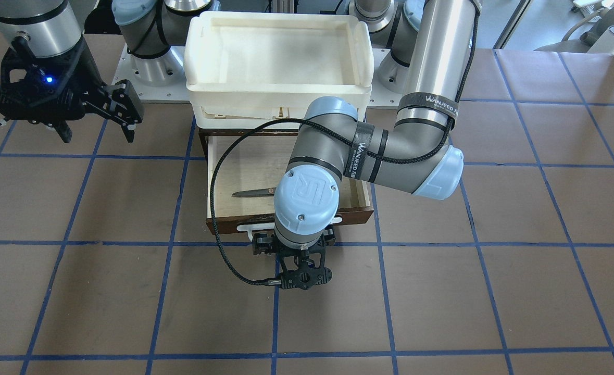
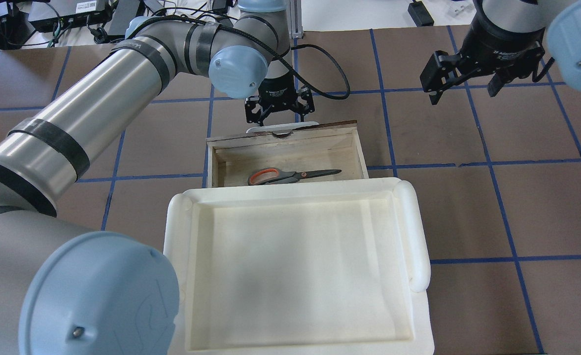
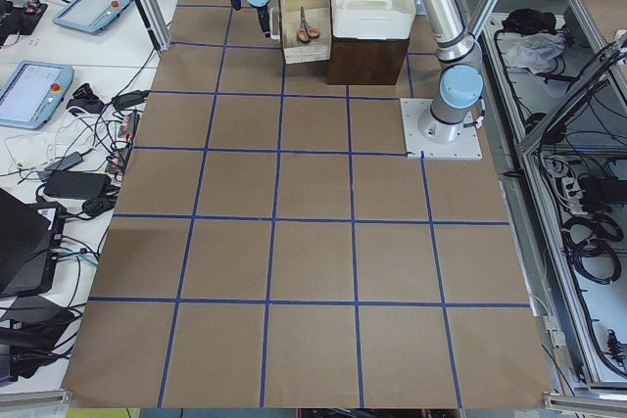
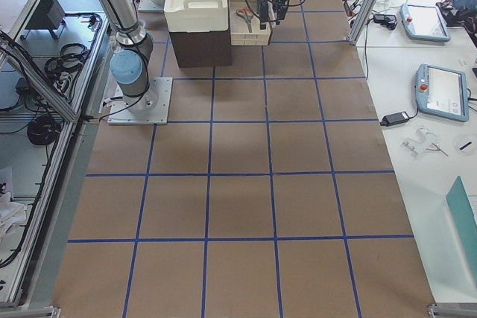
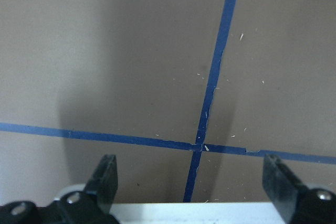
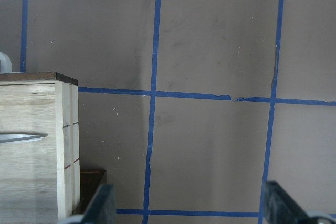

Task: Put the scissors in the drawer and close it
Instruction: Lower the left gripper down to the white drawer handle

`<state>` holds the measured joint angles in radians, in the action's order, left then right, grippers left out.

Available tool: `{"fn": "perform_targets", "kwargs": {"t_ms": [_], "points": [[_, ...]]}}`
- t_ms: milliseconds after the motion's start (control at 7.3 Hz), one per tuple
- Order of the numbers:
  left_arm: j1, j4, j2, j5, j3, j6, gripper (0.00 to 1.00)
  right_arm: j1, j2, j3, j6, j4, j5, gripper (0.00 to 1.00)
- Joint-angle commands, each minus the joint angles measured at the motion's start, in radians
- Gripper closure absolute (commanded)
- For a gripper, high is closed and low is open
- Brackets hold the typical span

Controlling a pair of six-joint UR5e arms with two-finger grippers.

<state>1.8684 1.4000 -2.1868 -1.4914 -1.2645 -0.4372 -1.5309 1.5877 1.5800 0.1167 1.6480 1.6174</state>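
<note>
The scissors (image 2: pixel 290 175), grey with red-orange loops, lie flat inside the drawer (image 2: pixel 320 157), which is pulled out. Only their blades (image 1: pixel 253 193) show past the left arm in the front-facing view. The drawer's white bar handle (image 2: pixel 281 128) sits at its dark front. My left gripper (image 2: pixel 279 117) is open just beyond that front, its fingers both on the outer side of the handle (image 5: pixel 189 211), without pinching it. My right gripper (image 2: pixel 465 91) hangs open and holds nothing, above the table off to the drawer's right side. The right wrist view catches the drawer's plywood side (image 6: pixel 37 145).
A white plastic tray (image 2: pixel 418 231) rests on top of the dark brown case (image 3: pixel 367 61) that holds the drawer. Brown table covering with blue grid tape surrounds it. Operators' tablets and cables lie on side tables (image 4: pixel 432 87).
</note>
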Motion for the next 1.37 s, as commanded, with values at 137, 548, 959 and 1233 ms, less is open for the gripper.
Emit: {"fn": "perform_targets", "kwargs": {"t_ms": [137, 548, 959, 1233], "points": [[0.002, 0.02, 0.009, 0.002, 0.001, 0.0, 0.0, 0.0, 0.0, 0.0, 0.0, 0.0, 0.001, 0.0], [0.002, 0.059, 0.035, 0.002, 0.001, 0.0, 0.0, 0.002, 0.0, 0.0, -0.005, -0.008, -0.002, 0.0], [0.003, 0.059, 0.029, 0.003, 0.001, 0.0, 0.0, 0.002, -0.002, 0.009, 0.012, 0.004, -0.016, 0.0], [-0.009, 0.05, 0.027, 0.002, 0.013, 0.0, 0.0, 0.002, -0.026, 0.009, 0.003, 0.032, -0.017, 0.0]]}}
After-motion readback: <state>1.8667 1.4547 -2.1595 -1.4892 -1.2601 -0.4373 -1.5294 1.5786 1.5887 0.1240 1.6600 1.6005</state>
